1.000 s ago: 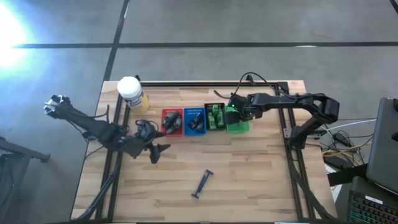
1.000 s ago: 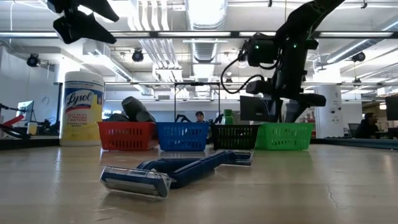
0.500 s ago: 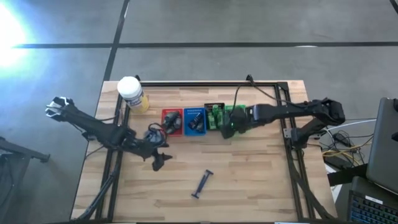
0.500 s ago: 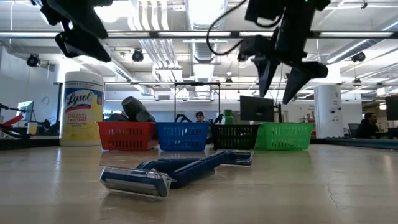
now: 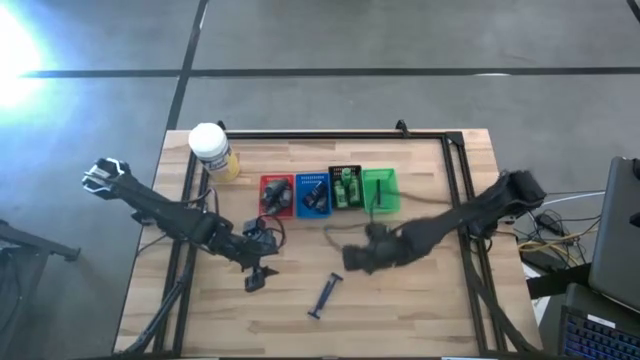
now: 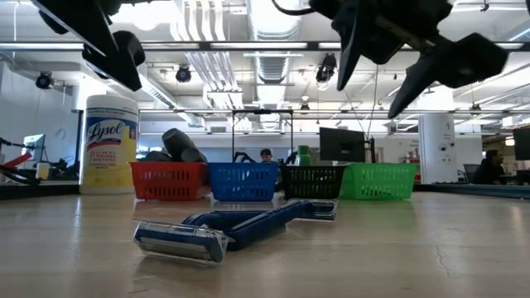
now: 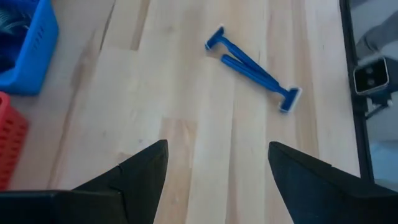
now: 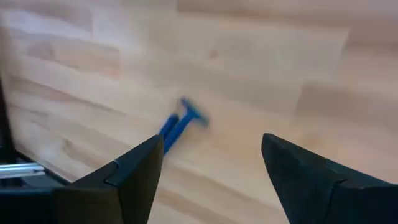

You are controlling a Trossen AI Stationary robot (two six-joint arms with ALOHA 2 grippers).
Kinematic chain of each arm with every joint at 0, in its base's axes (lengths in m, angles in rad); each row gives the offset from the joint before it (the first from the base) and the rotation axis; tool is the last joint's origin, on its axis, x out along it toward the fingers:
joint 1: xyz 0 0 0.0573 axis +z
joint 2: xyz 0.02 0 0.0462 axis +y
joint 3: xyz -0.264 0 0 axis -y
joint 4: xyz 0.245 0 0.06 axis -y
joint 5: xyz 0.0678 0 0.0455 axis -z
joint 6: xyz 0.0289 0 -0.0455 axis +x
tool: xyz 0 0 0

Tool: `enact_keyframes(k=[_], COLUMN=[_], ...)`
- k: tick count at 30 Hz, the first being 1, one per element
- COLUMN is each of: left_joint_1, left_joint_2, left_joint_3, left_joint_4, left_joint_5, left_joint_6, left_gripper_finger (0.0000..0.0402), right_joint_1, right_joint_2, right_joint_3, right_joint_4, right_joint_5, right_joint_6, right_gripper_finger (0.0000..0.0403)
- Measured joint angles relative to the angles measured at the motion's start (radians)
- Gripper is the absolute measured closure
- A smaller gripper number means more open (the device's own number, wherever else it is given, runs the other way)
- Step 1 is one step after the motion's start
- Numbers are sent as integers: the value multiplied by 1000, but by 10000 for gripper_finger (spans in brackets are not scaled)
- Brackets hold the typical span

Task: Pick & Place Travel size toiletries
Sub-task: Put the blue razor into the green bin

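Two blue razors [image 5: 325, 295] lie side by side on the bare table, near its near edge; they also show in the low view [image 6: 236, 228] and in both wrist views [image 7: 252, 68] [image 8: 180, 124]. Green little bottles sit in the black tray [image 5: 346, 188], dark grey tubes lie in the red tray [image 5: 277, 195] and the blue tray [image 5: 313, 193], and a thin dark stick lies in the green tray [image 5: 380, 190]. My left gripper [image 5: 255, 278] hangs open to the left of the razors. My right gripper [image 5: 352, 258] hangs open above the table, just on the razors' far right side.
A white-capped yellow Lysol jar [image 5: 210, 150] stands at the table's far left corner. The four trays stand in a row in the table's far part. A black frame rail [image 5: 330, 135] runs along the far edge. Bare wood lies around the razors.
My right gripper has left the green tray and swung toward the near edge and to the left, ending close to the razors. My left gripper has moved toward the near edge and to the right, also toward the razors. The razors have kept still.
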Motion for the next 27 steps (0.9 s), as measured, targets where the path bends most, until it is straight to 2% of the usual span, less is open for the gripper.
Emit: enact_keyframes(k=[6, 11, 15, 19, 27], left_joint_1=[2, 7, 7, 7, 7], left_joint_2=[13, 91, 187, 300, 572], left_joint_3=[0, -2, 8, 76, 295], left_joint_4=[14, 102, 195, 210, 152], left_joint_5=[32, 67, 68, 74, 103], left_joint_6=[-7, -75, -155, -216, -286], left_gripper_finger=[119, 119, 119, 119, 120], right_joint_1=[59, 59, 45, 39, 63], right_joint_2=[196, 228, 209, 182, 162], right_joint_3=[164, 255, 227, 150, 65], right_joint_4=[-119, -253, -258, -253, -239], right_joint_5=[0, -2, -10, -28, -80], right_joint_6=[79, 60, 19, 18, -47], right_gripper_finger=[141, 132, 135, 148, 170])
